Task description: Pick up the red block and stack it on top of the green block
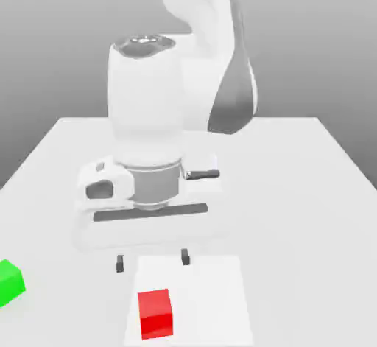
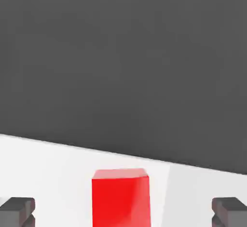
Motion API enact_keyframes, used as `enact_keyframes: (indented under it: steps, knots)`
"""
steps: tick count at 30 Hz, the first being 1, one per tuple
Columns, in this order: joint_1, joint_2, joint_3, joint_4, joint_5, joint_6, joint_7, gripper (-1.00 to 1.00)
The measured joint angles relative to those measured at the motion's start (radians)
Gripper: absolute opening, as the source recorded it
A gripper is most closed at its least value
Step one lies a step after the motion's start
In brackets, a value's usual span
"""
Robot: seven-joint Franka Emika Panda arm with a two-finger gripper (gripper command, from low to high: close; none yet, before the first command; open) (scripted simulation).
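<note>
A small red block (image 1: 155, 313) lies on the white table near the front edge, and it also appears in the hand view (image 2: 120, 197). The green block (image 1: 9, 281) sits at the exterior view's far left, partly cut off by the frame. My gripper (image 1: 152, 260) hangs above the table just behind the red block, open, its two dark fingertips (image 1: 120, 264) spread wide with nothing between them. In the hand view the fingertips (image 2: 17, 210) stand far apart on either side of the red block, not touching it.
The white table (image 1: 309, 191) stretches to both sides of the arm. The arm's bulky white body (image 1: 147, 117) rises over the middle of the table. The table's edge (image 2: 193, 166) runs close behind the red block in the hand view.
</note>
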State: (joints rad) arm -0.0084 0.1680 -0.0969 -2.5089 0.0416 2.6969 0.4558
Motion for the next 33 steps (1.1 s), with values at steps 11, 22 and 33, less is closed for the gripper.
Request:
enact_keyframes:
  steps: [11, 22, 33]
  knots:
    - [-0.03, 0.2, 0.035, 0.022, 0.036, 0.156, -0.035, -1.0]
    - [-0.097, 0.024, -0.058, 0.029, 0.018, -0.035, -0.017, -1.0]
    - [-0.337, 0.062, -0.249, 0.135, 0.108, -0.112, -0.069, -1.0]
